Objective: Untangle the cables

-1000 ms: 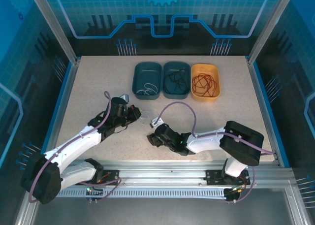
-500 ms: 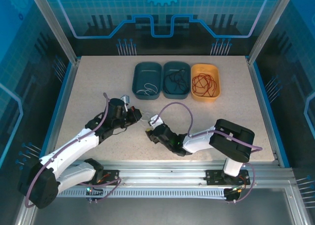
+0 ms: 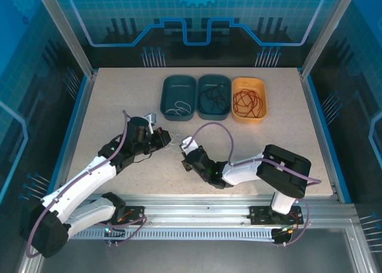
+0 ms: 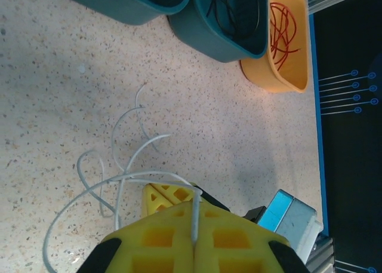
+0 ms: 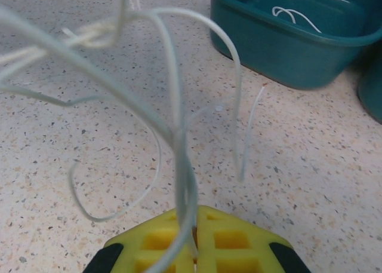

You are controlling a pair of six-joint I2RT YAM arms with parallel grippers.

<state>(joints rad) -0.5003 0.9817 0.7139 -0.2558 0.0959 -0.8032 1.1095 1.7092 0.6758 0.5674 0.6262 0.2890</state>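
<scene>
- The left gripper has its yellow fingers pressed together on the white cable. The cable leaves the seam between them and spills in loose loops onto the table just ahead of it.
- The right gripper is clamped on that same cable, just beside the left one. The strands rise from its finger seam, arch forward and cross each other close in front.
- The step in hand looks like opening the white loops between the two pinch points.
  - To do it well, draw the grippers apart slowly and low over the table.
  - Watch the crossing just ahead of the right fingers. If it starts to cinch instead of sliding open, ease off and take a new hold nearer the crossing.
- There is bare table to the left of the left gripper, to the right of the right gripper, and behind both towards the arm bases. That room favours a sideways pull.
- Ahead of both grippers stands a row of bins:
  - a teal bin with a white strand inside;
  - the middle bin holding the black cable;
  - the orange bin holding the red cable.
- The near walls of those bins are the edge to mind. A swinging loop could catch a rim, so leave forward travel until the cable hangs free.
</scene>
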